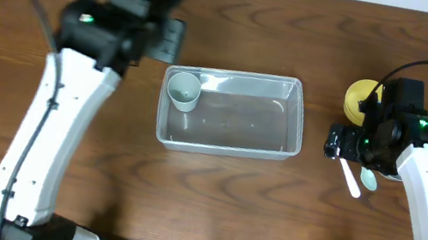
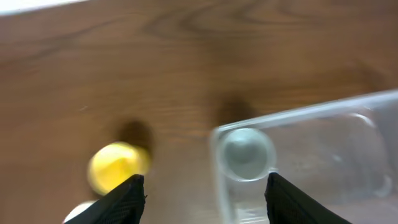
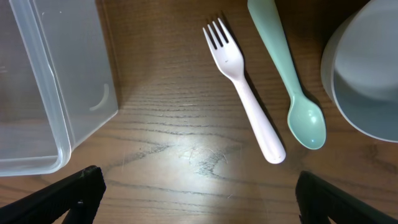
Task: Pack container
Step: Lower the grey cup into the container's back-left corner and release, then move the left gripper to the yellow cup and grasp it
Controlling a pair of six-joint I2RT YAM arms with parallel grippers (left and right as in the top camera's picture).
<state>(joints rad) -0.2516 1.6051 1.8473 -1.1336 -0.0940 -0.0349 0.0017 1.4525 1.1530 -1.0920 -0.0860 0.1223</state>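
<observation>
The left fingers (image 2: 121, 202) stood wide apart with nothing between them, hanging over bare wood just off the container's corner at ten o'clock. In that corner a small pale cup (image 1: 184, 89) stood upright inside the container (image 1: 241, 116), the clear tub lying lengthwise at the middle of the wooden surface (image 1: 208, 206). The left wrist camera's picture was blurred. It showed a yellow round thing (image 2: 115, 167) on the wood at nine o'clock from the cup, apart from the tub.

The right fingers (image 3: 78, 196) were spread wide too and held nothing, low over the wood at about three o'clock from the container. Just ahead of them a white plastic fork (image 3: 245, 99) and a mint-green spoon (image 3: 287, 81) lay side by side, close but not touching. The fork's tines and the spoon's handle pointed toward twelve o'clock in the wrist view. A pale bowl (image 3: 367, 68) sat just beside the spoon at three o'clock. From overhead, a yellow bowl (image 1: 361, 101) stood at two o'clock from the container, clear of it.
</observation>
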